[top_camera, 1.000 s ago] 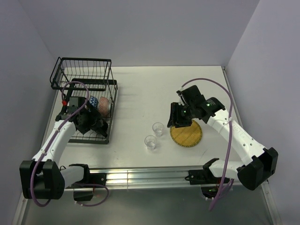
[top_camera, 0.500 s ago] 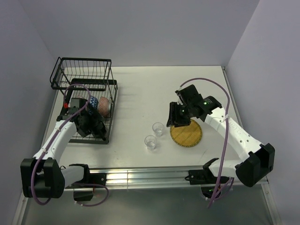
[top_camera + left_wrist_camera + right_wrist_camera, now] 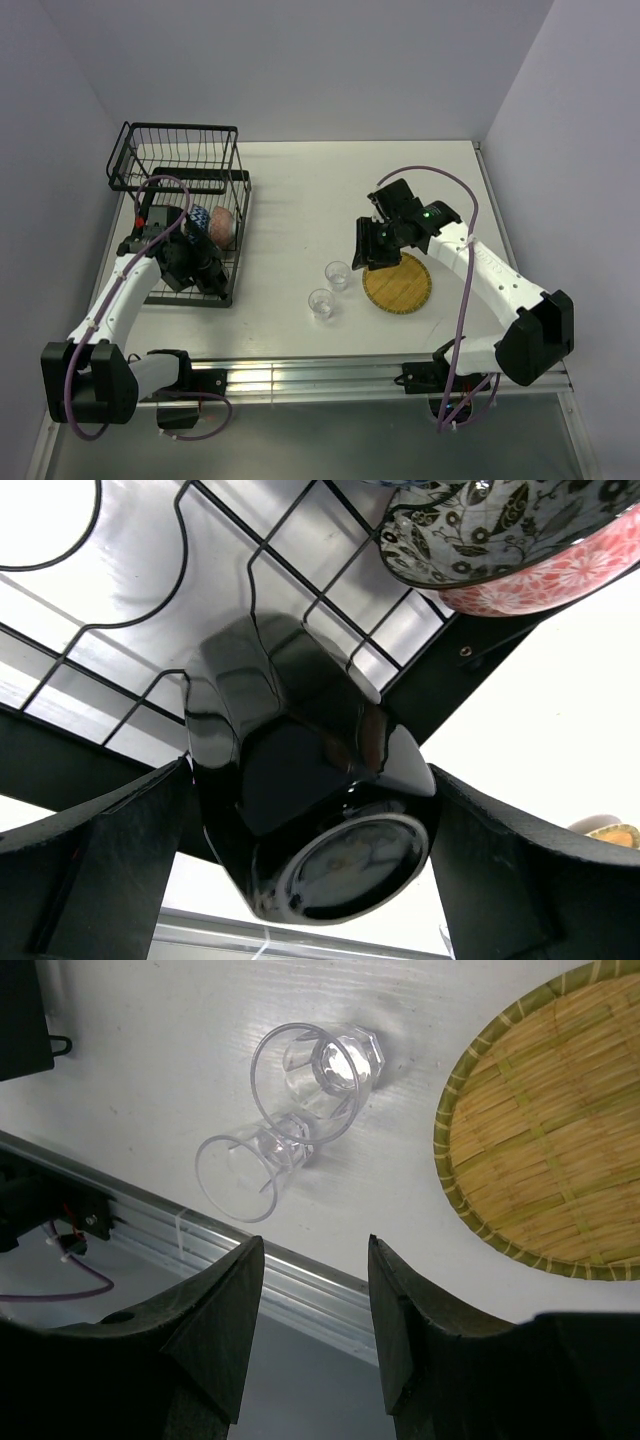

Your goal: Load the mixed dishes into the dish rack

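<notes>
My left gripper is open around the dark mug, which lies tilted just above the lower tier wires of the black dish rack. The mug's black base faces the camera. A grey-green bowl and an orange-red bowl lean in the rack beyond it. The top view shows a blue bowl beside the orange-red bowl. My right gripper is open and empty above the table. Two clear glasses stand ahead of it, and the yellow plate lies to their right.
The rack's raised upper basket stands behind my left gripper. The glasses stand close together, left of the plate. The metal rail runs along the table's near edge.
My right gripper has shifted a little to the left, over the plate's left edge. My left gripper, still open around the mug, has barely moved.
</notes>
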### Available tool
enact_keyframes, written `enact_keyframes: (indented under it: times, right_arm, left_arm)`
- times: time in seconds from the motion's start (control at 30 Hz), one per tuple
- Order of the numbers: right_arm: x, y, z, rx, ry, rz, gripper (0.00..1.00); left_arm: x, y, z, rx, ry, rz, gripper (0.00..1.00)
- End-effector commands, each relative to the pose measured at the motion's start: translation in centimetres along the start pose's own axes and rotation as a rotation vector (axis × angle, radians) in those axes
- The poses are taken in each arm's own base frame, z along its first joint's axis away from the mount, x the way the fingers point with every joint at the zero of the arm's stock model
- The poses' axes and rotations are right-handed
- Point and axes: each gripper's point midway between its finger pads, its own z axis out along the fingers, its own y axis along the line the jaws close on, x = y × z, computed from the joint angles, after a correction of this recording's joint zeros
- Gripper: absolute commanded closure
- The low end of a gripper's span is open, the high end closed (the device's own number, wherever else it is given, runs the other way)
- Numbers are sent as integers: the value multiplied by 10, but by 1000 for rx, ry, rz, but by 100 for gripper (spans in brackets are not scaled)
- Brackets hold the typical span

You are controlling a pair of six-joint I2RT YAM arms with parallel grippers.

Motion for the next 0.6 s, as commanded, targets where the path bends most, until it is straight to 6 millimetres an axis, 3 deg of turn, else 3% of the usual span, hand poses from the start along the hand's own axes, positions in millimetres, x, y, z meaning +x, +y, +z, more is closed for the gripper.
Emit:
enact_keyframes:
  times: [0.0,0.13,0.27,0.37,0.57]
  right_arm:
    - [-6,3,2,-13,-28,-24,47]
    - [-5,3,2,-15,-25,-24,47]
    - [-3,-1,4,0,-29,-20,47]
    - [-1,-4,7,6,-20,-16,47]
    - [1,-8,21,18,1,-4,47]
  left_arm:
    - [-10,-15,-12,61,-30,8,1]
    - [-12,-12,-7,43,-35,5,1]
    - [-14,-13,-15,53,-46,0,1]
    - [-19,-6,-24,32,-89,-8,1]
    - [-24,-10,-51,99,-142,-22,1]
